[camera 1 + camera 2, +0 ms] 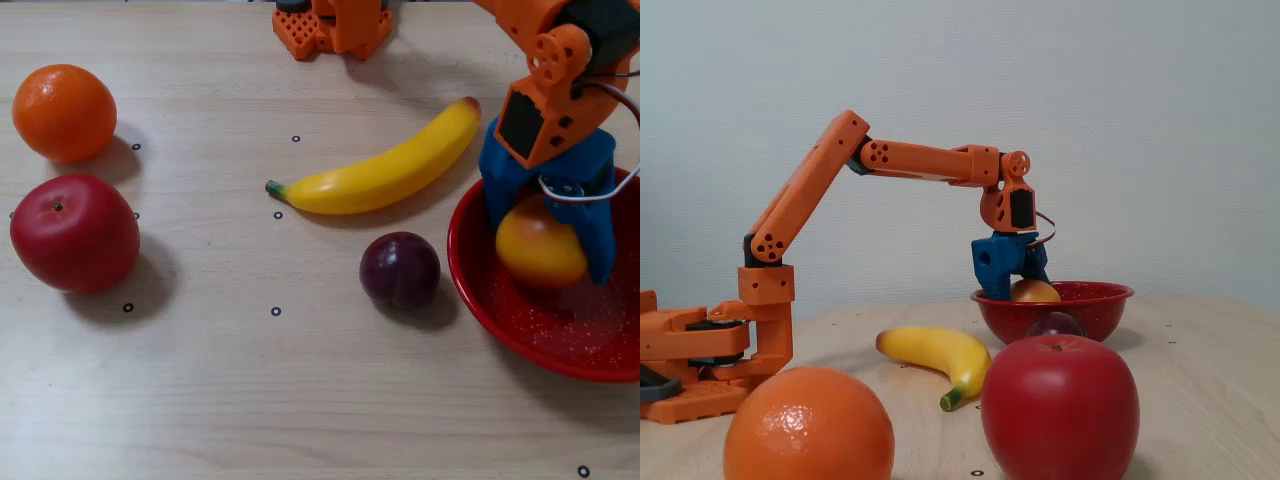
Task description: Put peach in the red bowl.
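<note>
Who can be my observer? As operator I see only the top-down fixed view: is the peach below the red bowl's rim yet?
Observer: Mostly. In the side fixed view, only the top of the peach shows above the rim of the red bowl.
Operator: And the gripper?
Observer: The gripper reaches down from above, its fingertips dipping below that rim, one jaw on each side of the peach.

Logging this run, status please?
Tool shut on peach. Peach low inside red bowl, not released. Plum beside bowl, clear.
</note>
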Robot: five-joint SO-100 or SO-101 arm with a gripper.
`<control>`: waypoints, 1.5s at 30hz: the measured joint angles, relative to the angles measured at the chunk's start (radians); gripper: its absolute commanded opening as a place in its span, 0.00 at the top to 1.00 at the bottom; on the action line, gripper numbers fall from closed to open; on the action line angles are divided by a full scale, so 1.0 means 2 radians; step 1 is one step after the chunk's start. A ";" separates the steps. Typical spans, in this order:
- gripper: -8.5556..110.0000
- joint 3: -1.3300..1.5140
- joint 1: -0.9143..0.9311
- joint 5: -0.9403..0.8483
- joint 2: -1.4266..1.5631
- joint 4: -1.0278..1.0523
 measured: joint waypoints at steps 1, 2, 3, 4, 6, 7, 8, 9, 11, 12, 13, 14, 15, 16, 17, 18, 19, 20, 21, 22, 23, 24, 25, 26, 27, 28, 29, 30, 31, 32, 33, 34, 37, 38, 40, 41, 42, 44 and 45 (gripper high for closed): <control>0.50 0.000 0.000 -0.001 0.000 0.003; 0.50 0.000 0.001 -0.002 0.000 0.005; 0.49 0.000 0.001 -0.007 0.000 0.005; 0.49 0.000 0.001 -0.008 0.000 0.004; 0.48 0.000 0.001 -0.013 0.001 -0.009; 0.49 0.000 0.001 -0.013 0.002 -0.015; 0.49 0.000 0.001 -0.013 0.007 -0.020; 0.50 0.000 0.001 -0.013 0.015 -0.025; 0.55 0.000 0.001 -0.012 0.049 -0.038; 0.59 0.000 0.001 -0.005 0.072 -0.046; 0.61 0.000 0.002 0.000 0.100 -0.054; 0.65 0.000 0.004 0.007 0.127 -0.058; 0.73 0.000 0.008 0.017 0.157 -0.061; 0.81 0.000 0.011 0.023 0.178 -0.061; 0.88 0.000 0.018 0.029 0.204 -0.063; 0.93 0.000 0.023 0.037 0.227 -0.063; 0.93 0.000 0.031 0.043 0.250 -0.062; 0.93 0.000 0.038 0.045 0.268 -0.061; 0.93 0.000 0.046 0.046 0.286 -0.051; 0.93 0.000 0.052 0.046 0.303 -0.038; 0.93 0.000 0.059 0.050 0.319 -0.022; 0.93 0.000 0.064 0.051 0.334 -0.008; 0.93 0.000 0.067 0.051 0.348 0.003; 0.93 0.000 0.071 0.051 0.364 0.012; 0.93 0.000 0.075 0.051 0.377 0.017; 0.93 0.009 0.083 0.051 0.398 0.018; 0.93 0.027 0.089 0.051 0.423 0.018; 0.93 0.041 0.098 0.051 0.442 0.019; 0.93 0.058 0.109 0.051 0.465 0.019; 0.93 0.082 0.121 0.051 0.490 0.019; 0.93 0.106 0.133 0.051 0.515 0.019; 0.93 0.130 0.143 0.051 0.538 0.019; 0.93 0.218 0.168 0.050 0.620 0.001; 0.93 0.250 0.179 0.050 0.650 -0.008; 0.93 0.323 0.204 0.050 0.720 -0.021; 0.93 0.357 0.210 0.051 0.752 -0.026; 0.93 0.394 0.216 0.051 0.786 -0.033; 0.93 0.475 0.216 0.044 0.853 -0.039; 0.93 0.515 0.219 0.043 0.887 -0.041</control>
